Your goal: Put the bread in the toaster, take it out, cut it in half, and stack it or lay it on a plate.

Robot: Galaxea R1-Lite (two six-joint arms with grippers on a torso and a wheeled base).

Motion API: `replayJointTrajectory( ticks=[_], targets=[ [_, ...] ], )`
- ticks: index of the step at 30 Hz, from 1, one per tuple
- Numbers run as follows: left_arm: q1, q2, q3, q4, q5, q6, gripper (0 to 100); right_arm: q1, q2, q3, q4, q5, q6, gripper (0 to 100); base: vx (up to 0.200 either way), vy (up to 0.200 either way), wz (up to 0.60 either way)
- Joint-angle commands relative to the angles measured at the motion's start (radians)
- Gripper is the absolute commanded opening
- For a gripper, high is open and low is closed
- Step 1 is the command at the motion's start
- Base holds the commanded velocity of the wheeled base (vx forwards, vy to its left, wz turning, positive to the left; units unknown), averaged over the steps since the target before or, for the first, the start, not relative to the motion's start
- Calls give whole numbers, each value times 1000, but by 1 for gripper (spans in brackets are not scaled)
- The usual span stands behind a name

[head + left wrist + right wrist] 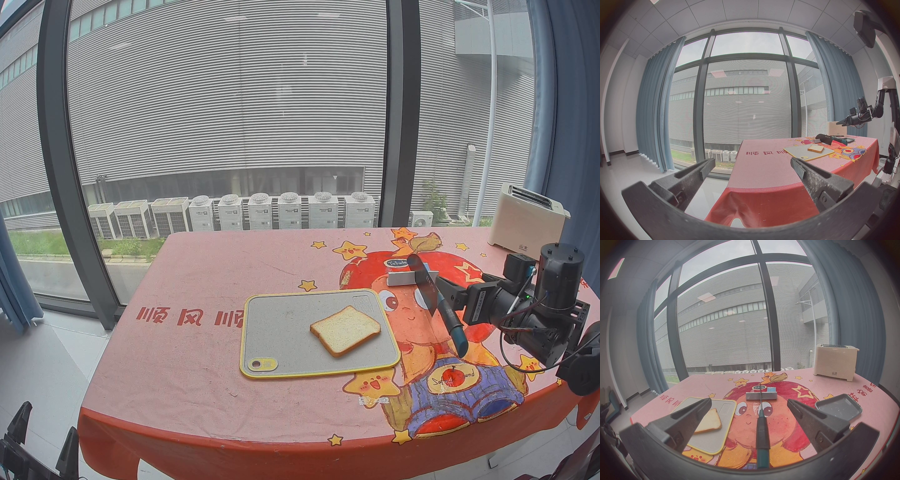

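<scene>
Both left gripper [752, 162] and right gripper [748, 402] spread fingers [684, 421] wide; knife [447, 312] lies on the red-lettered tablecloth [206, 356].

Centre of the counter [206, 350]: cutting board [281, 331], with the bread [345, 330] lying flat on its right half. Just right of the board: knife [440, 303], blade tip propped on a knife rest [400, 278] farther back, handle pointing toward the near edge. Far right corner, well behind both: toaster [526, 220]. Between toaster and near edge, right of the knife: tray [840, 406]. Above the counter's right side, beside the knife handle but apart from it: right gripper [749, 404], jaws spread. Off the counter's left side, well away from the board: left gripper [752, 162], jaws spread.
</scene>
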State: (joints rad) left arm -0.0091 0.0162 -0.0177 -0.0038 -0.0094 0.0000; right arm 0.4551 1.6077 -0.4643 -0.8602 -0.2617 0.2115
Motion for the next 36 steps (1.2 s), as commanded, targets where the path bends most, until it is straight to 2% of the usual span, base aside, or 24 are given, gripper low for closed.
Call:
replayJointTrajectory(
  ticks=[1,10,22,36],
  targets=[
    [0,-16,18,-1,0,0,100,-7,-8,-10,1,-1,-1,100,0,0,0],
    [0,-16,18,-1,0,0,100,-19,-2,-22,7,-1,-17,100,0,0,0],
    [1,-16,18,-1,0,0,100,-23,-2,-94,214,1,-18,100,0,0,0],
    [1,-16,18,-1,0,0,100,-35,75,-97,219,6,-21,100,0,0,0]
  ],
)
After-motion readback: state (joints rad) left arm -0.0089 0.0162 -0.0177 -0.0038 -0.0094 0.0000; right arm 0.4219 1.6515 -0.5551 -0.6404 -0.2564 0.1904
